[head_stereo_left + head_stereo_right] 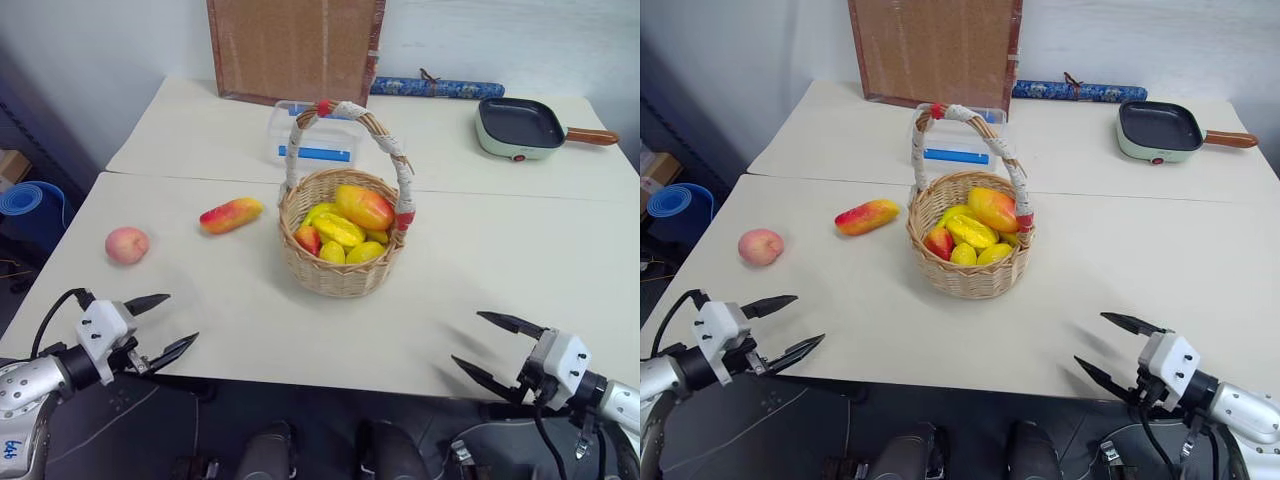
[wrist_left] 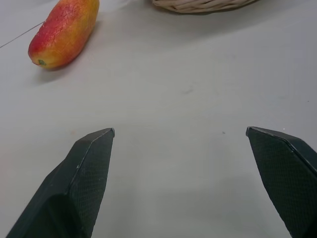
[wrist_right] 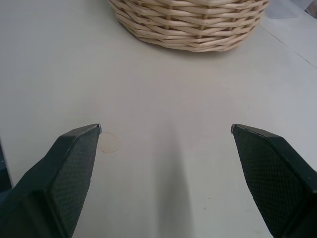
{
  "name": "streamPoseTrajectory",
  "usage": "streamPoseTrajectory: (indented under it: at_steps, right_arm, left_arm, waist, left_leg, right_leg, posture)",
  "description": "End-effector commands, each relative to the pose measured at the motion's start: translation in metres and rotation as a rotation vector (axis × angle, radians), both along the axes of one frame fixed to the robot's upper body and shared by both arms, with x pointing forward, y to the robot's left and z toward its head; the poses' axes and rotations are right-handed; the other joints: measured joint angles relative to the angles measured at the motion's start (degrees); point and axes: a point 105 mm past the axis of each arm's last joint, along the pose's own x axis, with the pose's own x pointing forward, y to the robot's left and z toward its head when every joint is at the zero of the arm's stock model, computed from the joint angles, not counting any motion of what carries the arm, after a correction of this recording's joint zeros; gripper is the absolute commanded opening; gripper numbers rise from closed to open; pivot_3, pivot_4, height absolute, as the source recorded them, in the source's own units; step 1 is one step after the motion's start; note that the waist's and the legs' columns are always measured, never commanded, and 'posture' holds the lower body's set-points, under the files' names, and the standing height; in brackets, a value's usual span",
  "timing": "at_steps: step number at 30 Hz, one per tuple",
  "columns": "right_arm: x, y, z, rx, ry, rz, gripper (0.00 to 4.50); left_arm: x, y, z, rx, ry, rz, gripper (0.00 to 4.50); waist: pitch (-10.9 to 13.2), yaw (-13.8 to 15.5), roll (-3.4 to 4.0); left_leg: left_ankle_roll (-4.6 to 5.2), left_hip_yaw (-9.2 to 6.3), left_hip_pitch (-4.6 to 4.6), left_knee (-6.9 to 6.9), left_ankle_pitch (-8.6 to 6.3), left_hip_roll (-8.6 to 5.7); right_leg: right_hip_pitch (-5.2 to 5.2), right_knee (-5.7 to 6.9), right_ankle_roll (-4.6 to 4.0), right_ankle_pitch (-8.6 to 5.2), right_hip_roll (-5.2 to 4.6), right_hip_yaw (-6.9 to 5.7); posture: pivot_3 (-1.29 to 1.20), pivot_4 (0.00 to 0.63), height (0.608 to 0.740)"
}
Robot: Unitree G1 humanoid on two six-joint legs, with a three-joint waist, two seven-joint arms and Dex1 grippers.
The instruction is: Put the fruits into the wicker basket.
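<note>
Peach and mango, the two loose fruits, lie on the pale worktop outside the wicker basket. Nearest the viewer, the left claw hangs at the front edge of the worktop with its two black fingers spread wide and nothing between them. The right claw hangs at the same edge on the other side, also spread wide and empty. The peach sits just ahead of the left claw, slightly to its outer side. The mango lies farther ahead of the left claw, toward the middle, on its side, its red end pointing away from the basket. The basket stands ahead of and between the two claws, near the mango but not touching it. It already holds several yellow and red-orange fruits, and its tall arched handle is wrapped in white cloth with red bands. Well beyond the basket, a clear plastic box with blue latches rests on a second worktop. Beyond the right claw, far back, sits a pale green pan with a wooden handle. A brown board leans against the wall.
</note>
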Motion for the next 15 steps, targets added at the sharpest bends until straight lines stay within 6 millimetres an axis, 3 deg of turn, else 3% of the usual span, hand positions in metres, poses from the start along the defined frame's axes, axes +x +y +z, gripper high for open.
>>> streamPoseTrajectory:
  at_steps: [1, 10, 15]
  right_arm:
    - [-0.003, -0.006, 0.001, -0.004, 0.002, 0.003, 4.4]
    - [0.002, -0.006, 0.0, 0.031, 0.003, 0.028, 4.4]
    - [-0.001, 0.015, 0.008, 0.14, -0.021, 0.166, 4.4]
  left_arm:
    - [0.002, -0.001, 0.01, 0.024, -0.048, -0.017, 4.5]
    - [-0.004, 0.001, 0.014, -0.044, -0.021, -0.024, 4.5]
    - [-0.008, 0.005, 0.018, -0.083, -0.029, 0.008, 4.5]
  waist:
    - [0.0, 0.04, 0.0]
    - [0.0, -0.06, -0.01]
    - [0.02, -0.07, -0.04]
  left_leg:
    - [0.01, 0.01, 0.01, 0.0, 0.0, 0.0]
    - [0.01, 0.22, 0.19, -0.02, -0.03, 0.02]
    - [0.0, 0.41, 0.33, -0.04, -0.1, 0.08]
  right_leg:
    - [0.0, 0.0, 0.0, 0.0, 0.0, 0.02]
    - [0.03, 0.04, 0.0, 0.0, 0.01, 0.24]
    - [0.03, 0.05, 0.0, 0.0, 0.06, 0.45]
  posture:
    - [0.0, 0.15, 0.74]
    - [0.0, 0.15, 0.74]
    - [0.0, 0.15, 0.74]
